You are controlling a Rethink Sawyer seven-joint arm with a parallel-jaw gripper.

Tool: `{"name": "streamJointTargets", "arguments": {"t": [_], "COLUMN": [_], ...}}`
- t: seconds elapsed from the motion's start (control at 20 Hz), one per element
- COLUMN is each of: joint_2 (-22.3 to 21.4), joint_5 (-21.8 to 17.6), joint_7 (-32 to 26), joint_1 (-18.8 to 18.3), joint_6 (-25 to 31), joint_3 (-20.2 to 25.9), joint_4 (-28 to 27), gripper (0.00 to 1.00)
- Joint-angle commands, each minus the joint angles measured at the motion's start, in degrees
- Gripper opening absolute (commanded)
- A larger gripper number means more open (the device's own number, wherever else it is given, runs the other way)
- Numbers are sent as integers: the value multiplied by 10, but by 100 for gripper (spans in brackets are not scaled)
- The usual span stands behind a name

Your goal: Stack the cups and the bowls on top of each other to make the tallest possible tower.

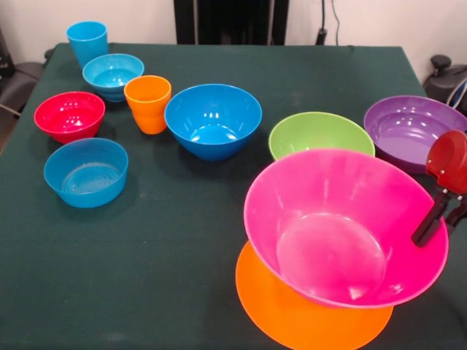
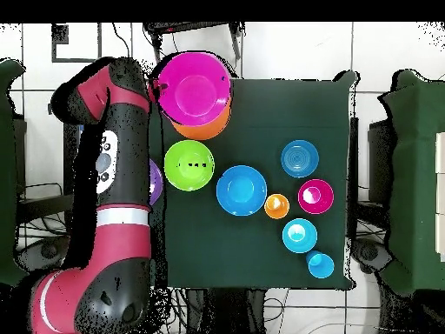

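The pink bowl (image 1: 343, 226) is held tilted by the gripper (image 1: 435, 222) clamped on its three-o'clock rim, above the orange plate (image 1: 292, 313).

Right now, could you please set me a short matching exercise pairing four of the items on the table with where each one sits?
Items:
1. pink bowl
2. orange cup
3. red bowl
4. light blue cup

Places:
A. at a far corner of the table
B. tilted above the orange plate
C. beside the large blue bowl
D. between two small light blue bowls

Pairs: 1-B, 2-C, 3-D, 4-A
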Motion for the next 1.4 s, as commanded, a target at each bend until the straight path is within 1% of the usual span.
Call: {"name": "streamJointTargets", "arguments": {"t": [0.05,0.3,0.65,1.4], "joint_2": [-9,-20,-26,-19], "joint_5": [-34,-40,-44,-38], "joint_7": [-109,-99,-80,-47], "joint_1": [7,10,20,34], "joint_6": [-24,-51,-64,-56], "joint_3": [50,52,48,41], "joint_4": [87,115,139,144], "gripper": [0,0,0,0]}}
